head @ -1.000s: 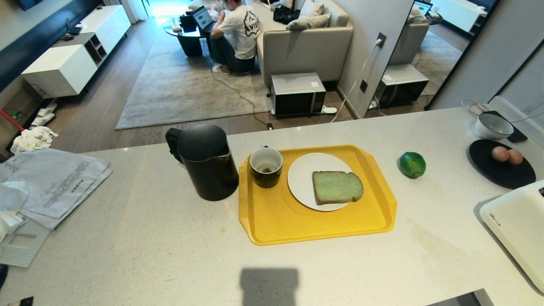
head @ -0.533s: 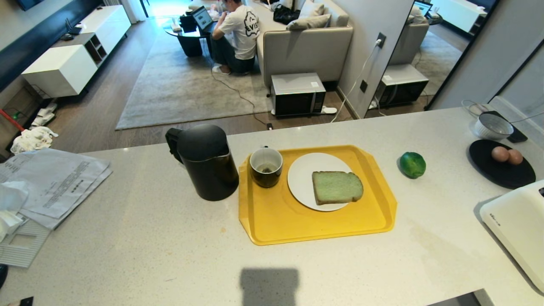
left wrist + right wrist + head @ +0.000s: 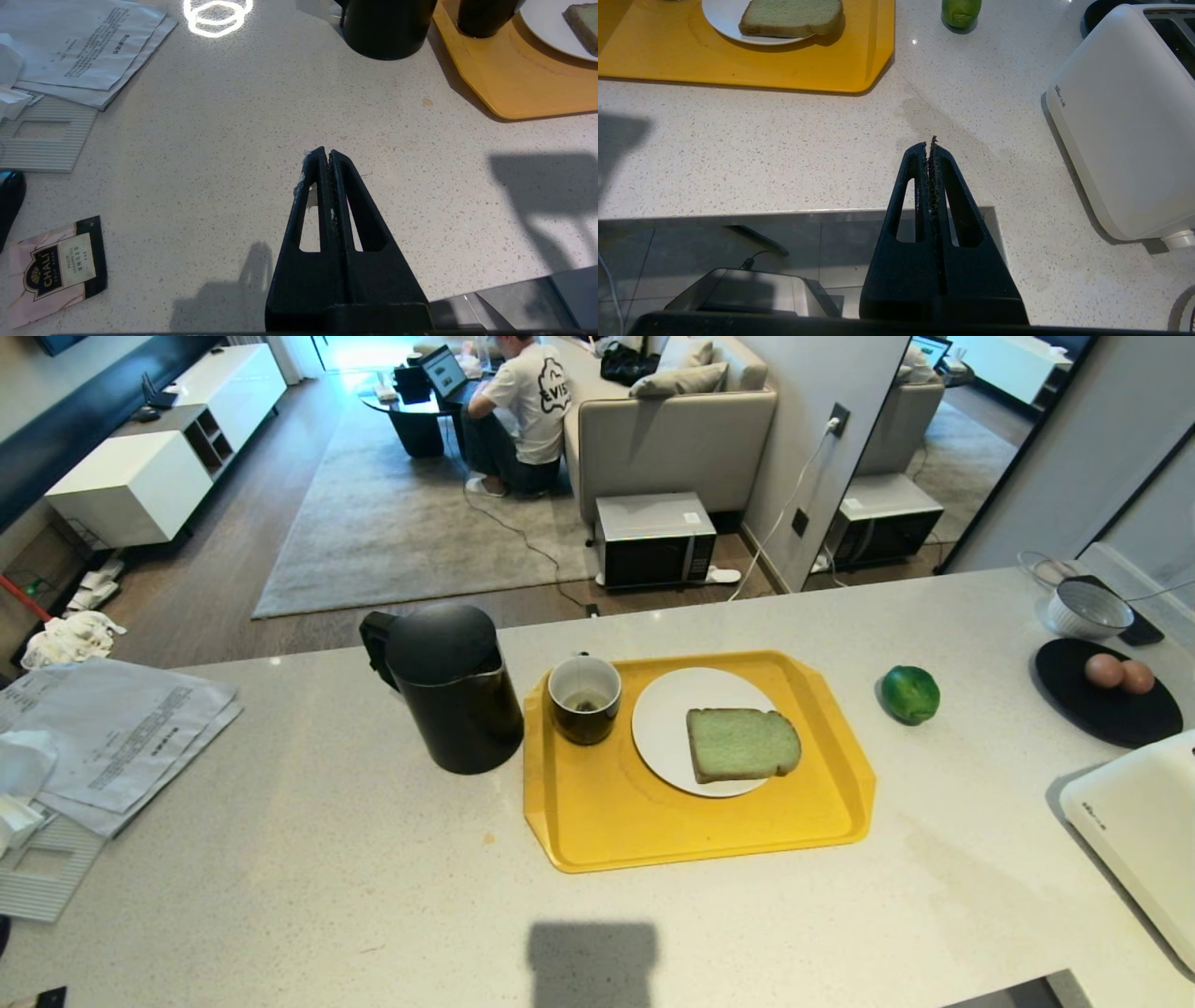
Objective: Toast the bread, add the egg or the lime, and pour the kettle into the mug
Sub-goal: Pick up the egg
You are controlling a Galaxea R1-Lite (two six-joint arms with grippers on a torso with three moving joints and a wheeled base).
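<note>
From my seat, the bread (image 3: 743,745) lies flat on a white plate (image 3: 672,709) on the yellow tray (image 3: 653,831), in the middle of the pale speckled counter (image 3: 327,859). Its long axis runs across the counter, left to right, with the rounded crust end pointing toward my right side and the square-cut end toward the mug. The mug (image 3: 584,699) stands upright in the tray's far left corner, just beside the plate; I can see a little dark residue in its white inside. Its handle is barely visible at the far rim, pointing away from me.

The kettle (image 3: 448,686) stands upright on the counter just left of the tray, near the mug, with its loop handle turned to the far left and its spout side facing near right, in my view. The lime (image 3: 910,693) sits on the bare counter to the right of the tray, well apart from the bread, its long axis roughly across the counter.

Further right, two eggs (image 3: 1119,673) rest on a black plate (image 3: 1102,714), a grey-white bowl (image 3: 1088,609) behind it, and a white toaster (image 3: 1134,831) at the near right edge. Papers (image 3: 121,733) lie at the far left.

My left gripper (image 3: 325,156) hangs over bare counter, clenched on nothing. My right gripper (image 3: 929,145) is likewise pressed together and empty, near the toaster.
</note>
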